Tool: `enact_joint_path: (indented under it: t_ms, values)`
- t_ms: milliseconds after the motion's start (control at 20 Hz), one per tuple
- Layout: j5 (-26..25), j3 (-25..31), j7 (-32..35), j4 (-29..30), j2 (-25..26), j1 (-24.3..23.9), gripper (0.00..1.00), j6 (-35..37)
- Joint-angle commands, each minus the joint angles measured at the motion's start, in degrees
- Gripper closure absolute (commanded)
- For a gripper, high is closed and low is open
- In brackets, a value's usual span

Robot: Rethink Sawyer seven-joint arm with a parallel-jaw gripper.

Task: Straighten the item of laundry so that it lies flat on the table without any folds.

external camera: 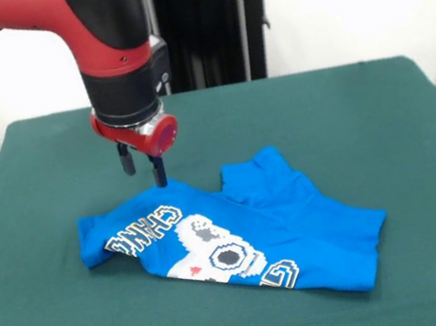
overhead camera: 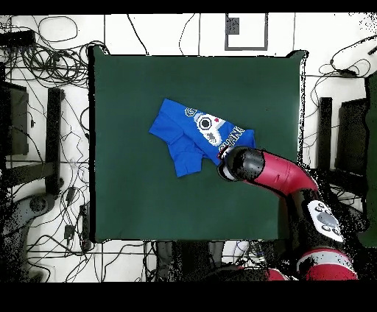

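The blue T-shirt (external camera: 238, 231) lay crumpled on the green surface (external camera: 359, 106), graphic side up, with one sleeve doubled over toward the pedestal side and its hem bunched at the lettered end. The end effector (external camera: 143, 169) stood at the shirt's lettered edge, on the side nearer the pedestal, probably so that it could tug that edge outward and spread the folds. Its two fingers were slightly parted, one tip touching or pinching a raised peak of cloth there; whether it truly gripped the fabric could not be told. In the overhead view the arm hid that contact.
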Motion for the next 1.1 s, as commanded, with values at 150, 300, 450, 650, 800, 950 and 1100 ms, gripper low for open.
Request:
enact_joint_path:
  t_ms: [150, 300, 450, 650, 800, 950, 1100]
  values:
    - [1.5, 5.8, 1.6, -3.9, 4.1, 2.8, 0.00, 7.3]
    - [1.6, 5.7, 1.6, -4.6, 4.1, 3.0, 0.00, 8.2]
    - [0.6, 5.7, 1.0, -4.6, 4.0, 2.9, 0.00, 6.2]
    - [-1.1, 6.5, -0.6, -2.6, 2.8, 2.5, 0.00, 2.6]
    - [-1.5, 6.0, -0.6, -2.2, 2.1, 2.7, 0.00, 2.7]
    - [-1.9, 5.9, -1.0, -1.9, 1.7, 2.7, 0.00, 2.2]
    - [-1.7, 5.8, -1.1, -2.5, 2.0, 2.7, 0.00, 3.6]
